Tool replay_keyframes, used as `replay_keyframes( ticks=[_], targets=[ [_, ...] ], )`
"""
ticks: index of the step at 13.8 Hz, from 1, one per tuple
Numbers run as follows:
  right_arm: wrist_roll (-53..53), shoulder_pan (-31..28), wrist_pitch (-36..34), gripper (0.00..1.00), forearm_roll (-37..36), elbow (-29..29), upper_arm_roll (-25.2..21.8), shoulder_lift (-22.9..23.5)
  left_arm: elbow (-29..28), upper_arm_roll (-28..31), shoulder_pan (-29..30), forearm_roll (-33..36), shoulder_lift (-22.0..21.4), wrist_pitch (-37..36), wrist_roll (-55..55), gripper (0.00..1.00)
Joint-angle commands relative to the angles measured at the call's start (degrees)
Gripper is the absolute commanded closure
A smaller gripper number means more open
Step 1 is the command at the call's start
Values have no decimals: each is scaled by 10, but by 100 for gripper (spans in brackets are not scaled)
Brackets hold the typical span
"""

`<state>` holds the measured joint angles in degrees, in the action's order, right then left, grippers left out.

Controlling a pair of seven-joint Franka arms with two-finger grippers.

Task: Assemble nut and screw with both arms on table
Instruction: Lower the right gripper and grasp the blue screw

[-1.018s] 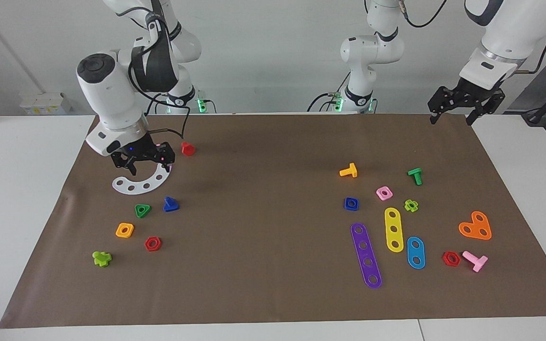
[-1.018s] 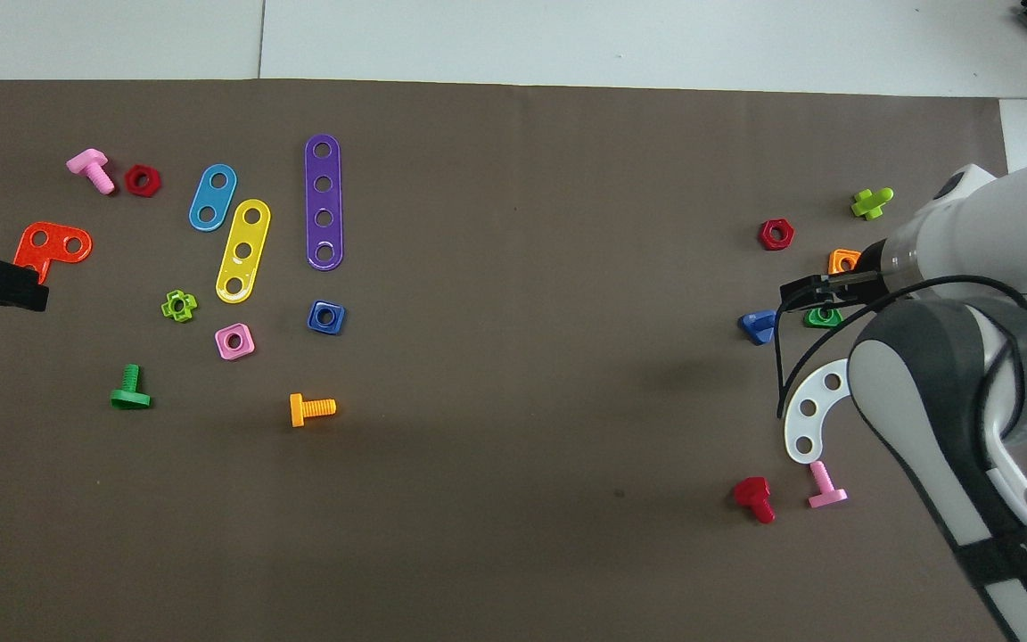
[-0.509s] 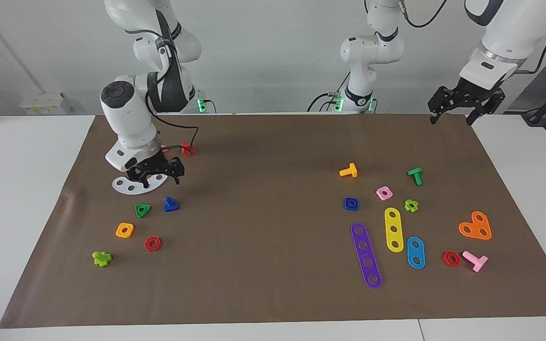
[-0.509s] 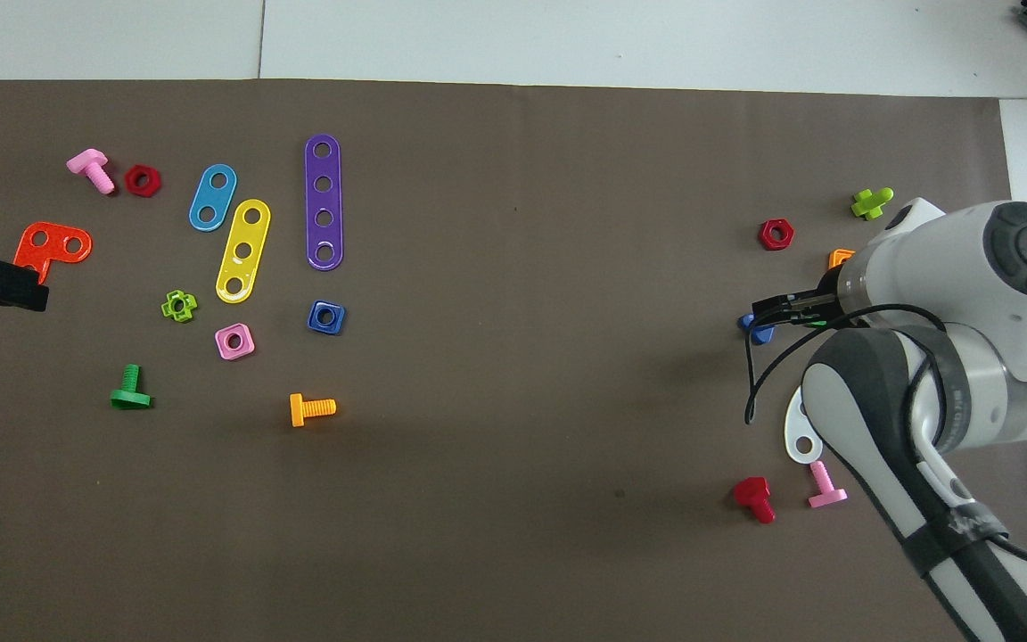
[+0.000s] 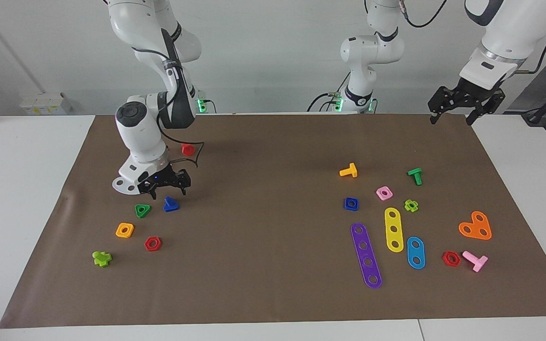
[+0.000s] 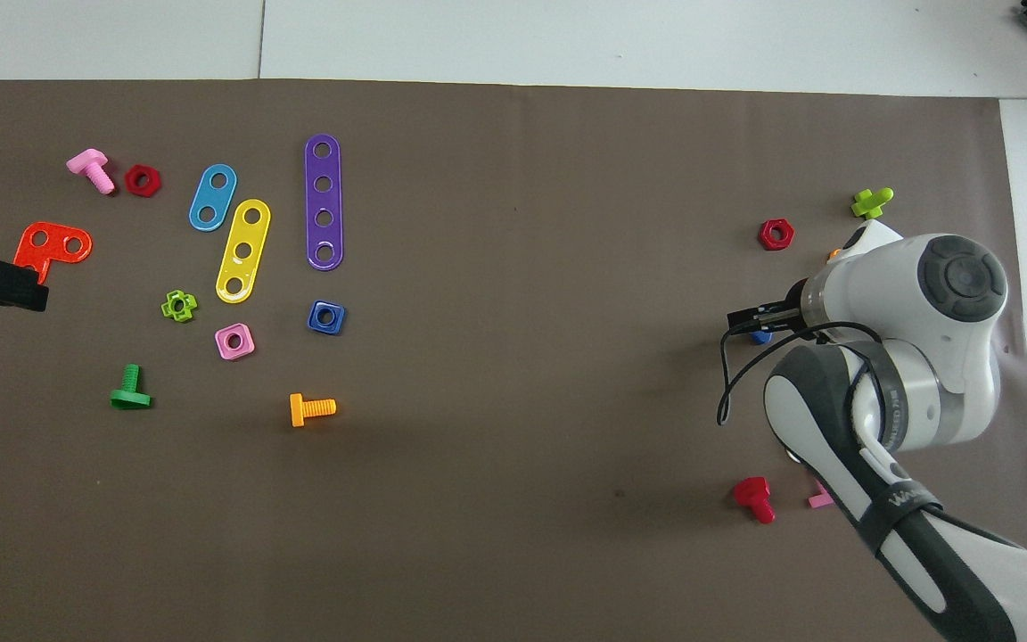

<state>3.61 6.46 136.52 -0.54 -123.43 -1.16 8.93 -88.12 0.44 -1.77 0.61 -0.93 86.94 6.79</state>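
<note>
A: Which parts lay at the right arm's end of the table (image 5: 31,199)?

B: A lime cross piece (image 5: 102,258), an orange square nut (image 5: 124,230), a green triangular nut (image 5: 142,210) and a red hex nut (image 5: 152,243). The screw (image 5: 171,204), dark blue with a triangular head, rested on the brown mat (image 5: 263,265) beside the green nut.

A: And the right gripper (image 5: 168,184)?

B: It hung just over the screw, jaws spread, holding nothing and apart from it. White lettering on the arm's black band was unreadable.

A: Toward the left arm's end?

B: The nut (image 5: 351,203), dark blue and square, lay flat beside a pink square nut (image 5: 384,192), nearer the robots than a purple strip (image 5: 366,255).

A: The left gripper (image 5: 465,105)?

B: Raised over the mat's side, jaws spread, empty, waiting.
</note>
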Motion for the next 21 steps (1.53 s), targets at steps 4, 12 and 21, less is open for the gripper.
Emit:
replay_keyframes(
  ticks=[4, 12, 21],
  targets=[
    [41, -15, 54, 14, 11, -34, 2, 5, -14, -4, 6, 2, -14, -4, -3, 0],
    [48, -16, 67, 44, 11, -37, 2, 18, -14, -5, 6, 2, -14, -4, -3, 0],
    [47, -17, 79, 64, 11, -38, 2, 21, -14, -4, 6, 2, -14, -4, -3, 0]
  ],
)
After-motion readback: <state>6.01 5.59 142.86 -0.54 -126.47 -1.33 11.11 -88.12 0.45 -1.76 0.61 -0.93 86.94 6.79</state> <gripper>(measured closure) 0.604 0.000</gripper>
